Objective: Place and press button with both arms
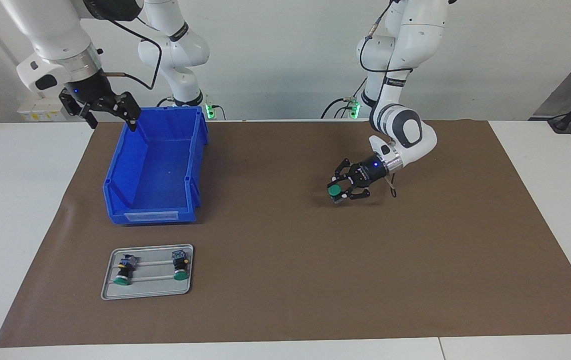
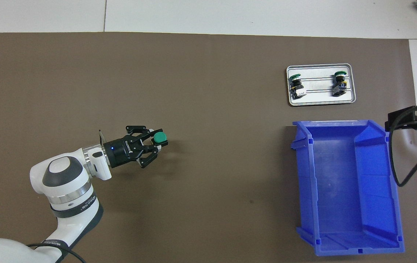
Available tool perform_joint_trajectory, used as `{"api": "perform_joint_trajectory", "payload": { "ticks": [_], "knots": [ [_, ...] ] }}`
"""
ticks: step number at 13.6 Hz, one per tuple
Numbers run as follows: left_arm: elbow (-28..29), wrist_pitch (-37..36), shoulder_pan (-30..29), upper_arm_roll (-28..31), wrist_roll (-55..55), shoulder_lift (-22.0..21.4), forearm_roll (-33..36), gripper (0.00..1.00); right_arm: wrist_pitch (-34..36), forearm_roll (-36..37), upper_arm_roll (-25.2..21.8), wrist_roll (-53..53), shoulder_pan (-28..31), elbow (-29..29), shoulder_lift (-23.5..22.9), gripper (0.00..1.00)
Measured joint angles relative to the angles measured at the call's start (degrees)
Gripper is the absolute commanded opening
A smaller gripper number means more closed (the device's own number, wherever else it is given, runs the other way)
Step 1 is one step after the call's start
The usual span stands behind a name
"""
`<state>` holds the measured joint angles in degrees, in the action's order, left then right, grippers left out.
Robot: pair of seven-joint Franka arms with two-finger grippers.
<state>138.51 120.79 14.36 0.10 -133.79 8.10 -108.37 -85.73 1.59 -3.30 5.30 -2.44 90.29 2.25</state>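
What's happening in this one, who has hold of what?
The left gripper is shut on a green-capped button and holds it above the brown mat, out in the open part toward the left arm's end. The right gripper hangs with its jaws open over the rim of the empty blue bin, holding nothing. Two more buttons lie on the small metal tray, which sits farther from the robots than the bin.

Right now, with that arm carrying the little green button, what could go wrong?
The left gripper holds the button only at its fingertips above the brown mat, so it might slip out. The right gripper hangs open at the blue bin rim; moving low, it might clip the wall.
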Motion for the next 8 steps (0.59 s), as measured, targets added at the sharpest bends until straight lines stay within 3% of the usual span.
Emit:
{"api": "perform_joint_trajectory", "payload": {
  "ticks": [7,8],
  "knots": [
    [4.5,-7.6,-0.7,1.1,-6.8,0.0,-1.0,0.00,0.0,0.0,0.0,0.0,0.0,0.0,0.0,1.00],
    [4.8,-7.6,-0.7,1.1,-6.8,0.0,-1.0,0.21,0.0,0.0,0.0,0.0,0.0,0.0,0.0,1.00]
  ]
}}
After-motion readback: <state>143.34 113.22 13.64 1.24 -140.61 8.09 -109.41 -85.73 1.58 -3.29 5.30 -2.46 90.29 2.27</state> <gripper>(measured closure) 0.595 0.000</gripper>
